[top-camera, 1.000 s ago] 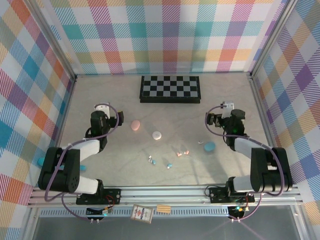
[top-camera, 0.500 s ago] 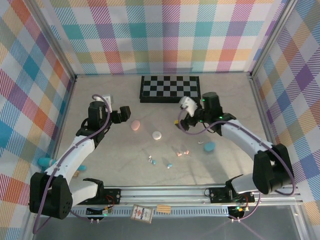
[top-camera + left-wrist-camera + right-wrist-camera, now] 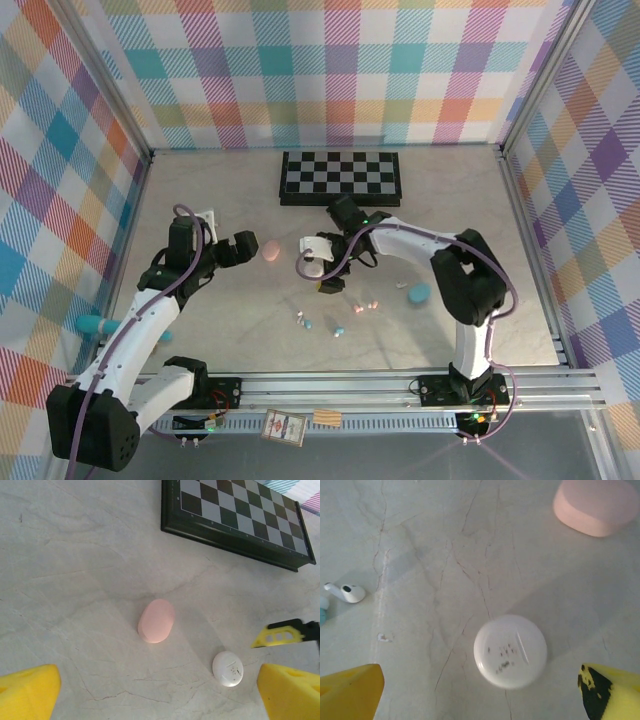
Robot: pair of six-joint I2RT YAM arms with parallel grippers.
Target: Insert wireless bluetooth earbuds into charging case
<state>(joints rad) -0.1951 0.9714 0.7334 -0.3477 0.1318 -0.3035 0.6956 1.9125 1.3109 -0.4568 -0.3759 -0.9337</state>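
hovering my right gripper point(image 3: 481, 692) over the white case point(image 3: 510, 650), jaws spread wide and empty, with one yellow pad on either side of it. my left gripper point(image 3: 155, 695) stands just as wide apart and holds nothing. it looks down at the pink case point(image 3: 156, 620), which lies well short of the chessboard point(image 3: 240, 520).

i'd call this the approach. nothing is gripped, both cases look shut, and no bud is seated. the earbuds point(image 3: 373, 303) lie loose in a scatter on the near side of the cases. a white bud point(image 3: 345, 592) is near the white case, and a teal case point(image 3: 418, 292) sits off to the right of the scatter.

next, i reckon one case must be pinned and its lid lifted before any bud goes in. it is a smooth little pebble, so it wants a centred, gentle pinch or it may skate away.

the table point(image 3: 220, 190) is pale, veined and flat. bright plaid walls point(image 3: 330, 70) close three sides, and an aluminium rail point(image 3: 330, 382) runs along the near edge.
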